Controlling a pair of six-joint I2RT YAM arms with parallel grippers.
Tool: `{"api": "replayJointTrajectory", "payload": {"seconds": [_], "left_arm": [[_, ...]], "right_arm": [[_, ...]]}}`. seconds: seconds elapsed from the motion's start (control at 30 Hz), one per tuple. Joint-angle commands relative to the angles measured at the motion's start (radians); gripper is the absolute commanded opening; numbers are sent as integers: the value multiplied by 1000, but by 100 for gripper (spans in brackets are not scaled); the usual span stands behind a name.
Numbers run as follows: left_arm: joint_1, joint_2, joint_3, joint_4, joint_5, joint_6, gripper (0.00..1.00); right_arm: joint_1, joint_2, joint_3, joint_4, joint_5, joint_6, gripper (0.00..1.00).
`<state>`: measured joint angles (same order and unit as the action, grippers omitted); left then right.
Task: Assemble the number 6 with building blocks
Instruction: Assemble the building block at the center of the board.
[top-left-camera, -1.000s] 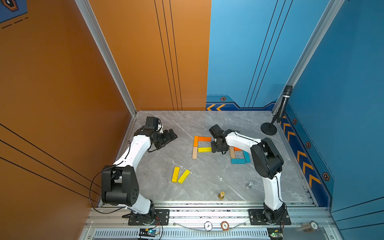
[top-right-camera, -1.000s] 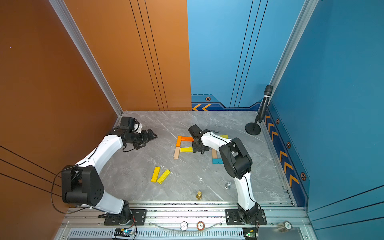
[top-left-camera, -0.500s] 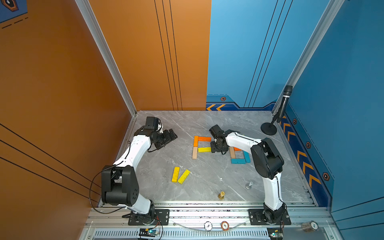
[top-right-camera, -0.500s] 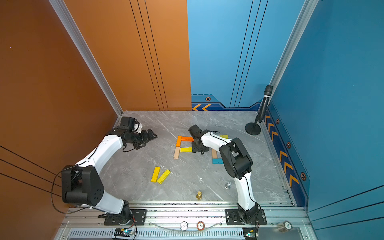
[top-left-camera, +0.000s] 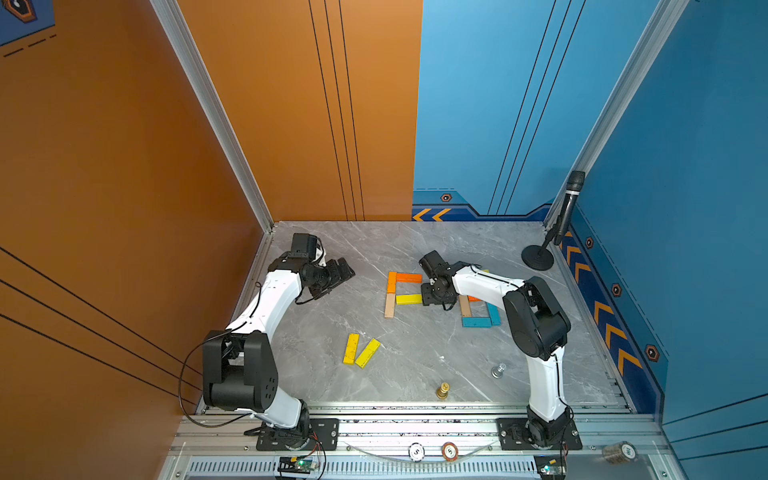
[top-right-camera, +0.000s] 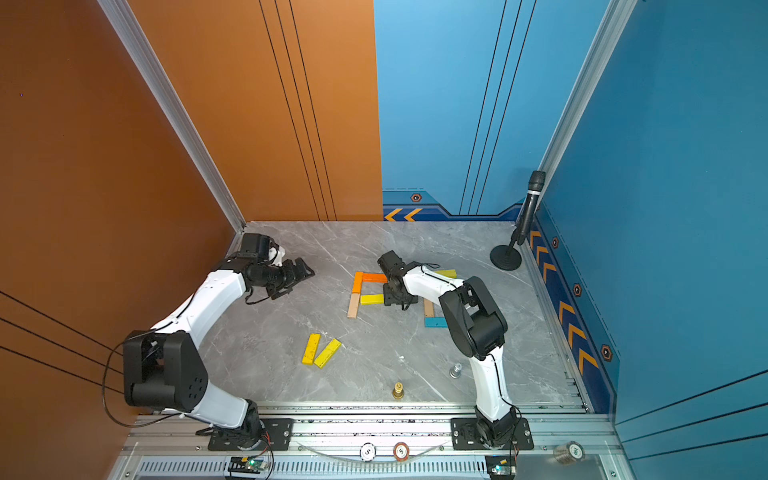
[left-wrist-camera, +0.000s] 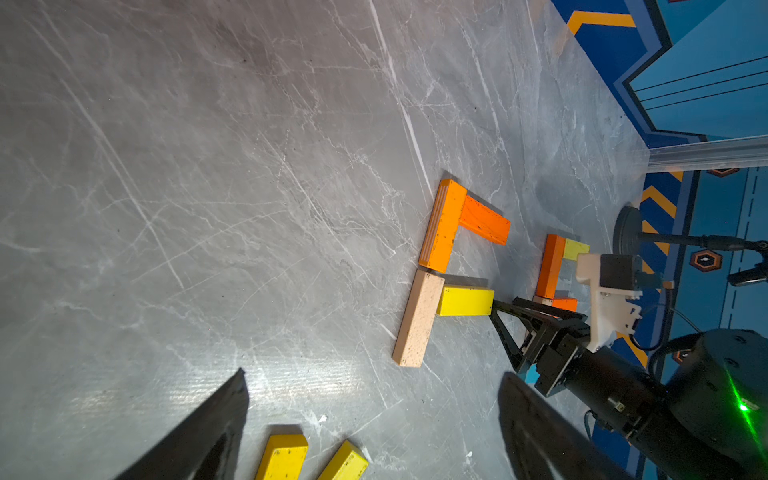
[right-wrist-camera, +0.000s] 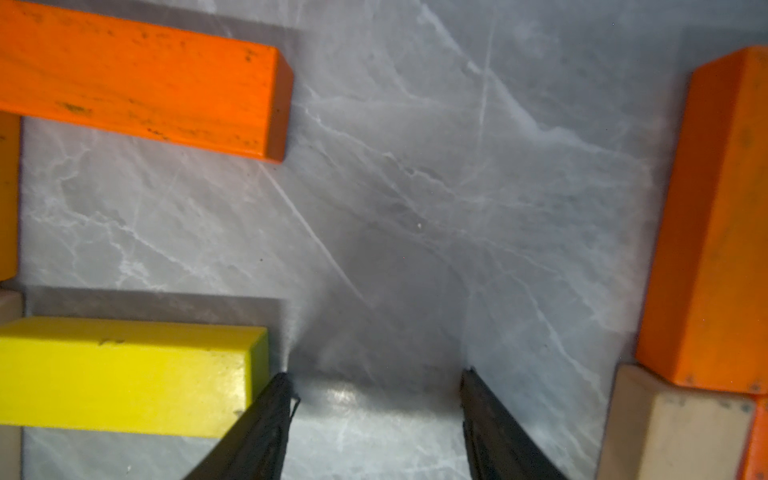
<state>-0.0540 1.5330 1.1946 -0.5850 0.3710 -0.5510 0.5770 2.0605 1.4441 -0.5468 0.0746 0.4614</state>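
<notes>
Grey marble table (top-left-camera: 415, 249) carries the partial number 6 (top-left-camera: 392, 282) at centre. Right jaws stand apart, empty, one tip beside the yellow plank (right-wrist-camera: 124, 374) end; nudge it square to the tan plank (left-wrist-camera: 417, 318). Left jaws gape, idle.

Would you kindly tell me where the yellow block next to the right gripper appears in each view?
In a top view: the yellow block is near the picture's centre, one end against a tan block.
In a top view: yellow block, same spot.
Left wrist: the block juts sideways from the tan block.
Right wrist: the block is close up, large.
Landmark: the orange block parallel to it, in all four.
</notes>
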Motion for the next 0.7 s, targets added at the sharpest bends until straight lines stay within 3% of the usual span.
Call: {"api": "replayJointTrajectory", "payload": {"seconds": [0.0, 0.67], "left_arm": [[-9, 10, -10, 7, 14, -4, 94], [-12, 9, -9, 8, 14, -6, 94]], "right_arm": [[8, 21, -47, -68, -38, 29, 65], [30, -14, -86, -61, -39, 56, 67]]}}
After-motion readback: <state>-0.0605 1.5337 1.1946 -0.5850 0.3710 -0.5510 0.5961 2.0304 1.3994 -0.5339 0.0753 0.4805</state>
